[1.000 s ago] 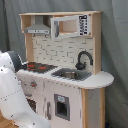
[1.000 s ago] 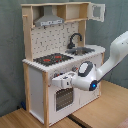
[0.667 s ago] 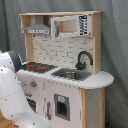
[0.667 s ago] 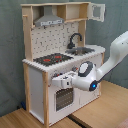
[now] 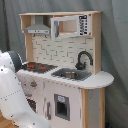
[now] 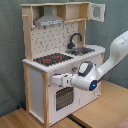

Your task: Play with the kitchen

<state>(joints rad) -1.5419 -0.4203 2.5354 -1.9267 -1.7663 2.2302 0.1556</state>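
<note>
The kitchen (image 5: 65, 95) is a white and light-wood toy unit, seen in both exterior views. It has a black-red hob (image 6: 52, 59), a black tap (image 6: 75, 39) over the sink (image 6: 83, 50), a grey hood (image 6: 49, 21) and a dotted backboard (image 6: 60, 37). In the second exterior view my gripper (image 6: 54, 80) is level against the front panel just above the oven door (image 6: 62, 98), below the hob. The white arm (image 6: 117, 50) reaches in from the second exterior view's right. In the first exterior view the arm (image 5: 11, 95) hides the gripper.
The upper cabinet door (image 6: 98, 11) stands open at the top right in the second exterior view. A wooden tabletop (image 6: 107, 112) lies in front of the unit and a grey curtain (image 6: 10, 55) hangs behind it. The rounded counter end (image 5: 102, 78) juts out sideways.
</note>
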